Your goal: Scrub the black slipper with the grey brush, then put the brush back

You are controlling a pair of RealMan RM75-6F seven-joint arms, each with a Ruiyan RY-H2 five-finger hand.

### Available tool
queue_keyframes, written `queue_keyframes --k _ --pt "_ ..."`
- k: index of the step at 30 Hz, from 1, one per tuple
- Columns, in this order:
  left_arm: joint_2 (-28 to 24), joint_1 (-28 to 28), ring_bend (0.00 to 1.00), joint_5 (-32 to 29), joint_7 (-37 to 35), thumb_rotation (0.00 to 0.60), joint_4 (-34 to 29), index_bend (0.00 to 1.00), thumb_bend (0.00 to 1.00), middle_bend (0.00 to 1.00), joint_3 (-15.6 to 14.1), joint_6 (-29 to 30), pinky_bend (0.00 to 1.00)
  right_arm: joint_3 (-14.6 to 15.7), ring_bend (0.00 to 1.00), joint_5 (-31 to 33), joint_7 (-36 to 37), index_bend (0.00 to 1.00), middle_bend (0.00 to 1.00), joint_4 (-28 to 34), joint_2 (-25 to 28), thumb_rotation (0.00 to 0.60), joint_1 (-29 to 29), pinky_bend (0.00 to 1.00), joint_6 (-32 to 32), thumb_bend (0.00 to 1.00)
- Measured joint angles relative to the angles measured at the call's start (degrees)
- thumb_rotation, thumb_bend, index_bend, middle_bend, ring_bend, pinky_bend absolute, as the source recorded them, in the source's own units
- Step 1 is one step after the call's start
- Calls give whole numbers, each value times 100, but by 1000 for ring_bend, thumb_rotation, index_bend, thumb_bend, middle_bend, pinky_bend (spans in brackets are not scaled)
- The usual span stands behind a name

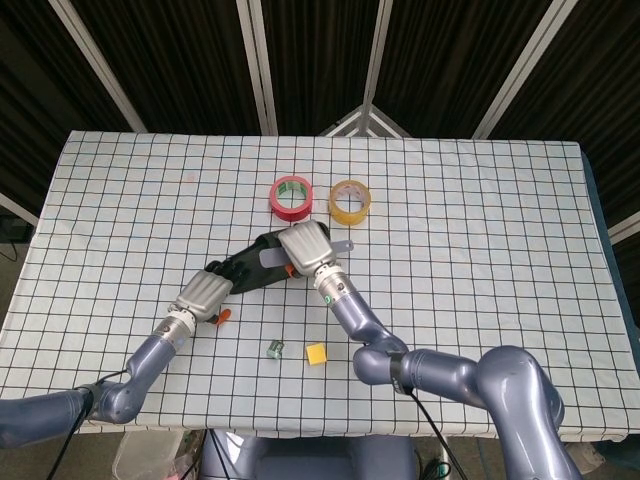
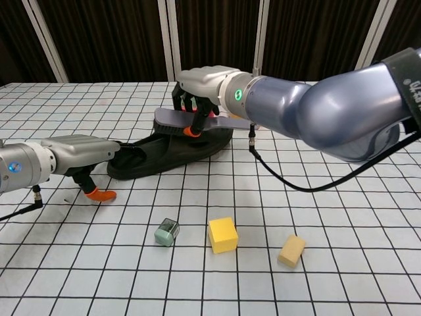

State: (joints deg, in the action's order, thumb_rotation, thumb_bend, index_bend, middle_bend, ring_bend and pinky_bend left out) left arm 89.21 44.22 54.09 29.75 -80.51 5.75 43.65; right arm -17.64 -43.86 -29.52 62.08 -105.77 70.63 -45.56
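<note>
Black rubber slipper (image 2: 168, 151): lies on its sole left of centre on the white grid-checked tablecloth (image 1: 480, 220), long axis slanting from lower left to upper right in the head view.

Grey flat-backed plastic scrubbing brush (image 2: 172, 122): bristles down over the slipper's upper end, handle tab pointing right; whether the bristles touch the slipper cannot be told.

Right hand (image 2: 202, 92): fingers curled down around the brush, clamped on it, orange fingertip pad at its front edge.

Left hand (image 2: 85, 155): at the slipper's lower-left end, fingers reaching into the slipper's opening; whether they actually grip it cannot be told. Orange-tipped thumb hangs beside it, at the cloth.

Red tape roll (image 1: 291, 196) and yellow tape roll (image 1: 350, 200): side by side, above the slipper in the head view.

Small green-grey block (image 2: 167, 232), yellow cube (image 2: 223, 234), tan foam piece (image 2: 291, 251): in a row along the lower centre of the chest view.
</note>
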Motion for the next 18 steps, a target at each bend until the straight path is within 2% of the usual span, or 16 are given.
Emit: queue_keyframes --k 18 --pt "46 111 16 -161 60 570 -5 36 526 26 -133 132 86 164 541 6 -72 676 583 -800 -15 600 -227 576 182 541"
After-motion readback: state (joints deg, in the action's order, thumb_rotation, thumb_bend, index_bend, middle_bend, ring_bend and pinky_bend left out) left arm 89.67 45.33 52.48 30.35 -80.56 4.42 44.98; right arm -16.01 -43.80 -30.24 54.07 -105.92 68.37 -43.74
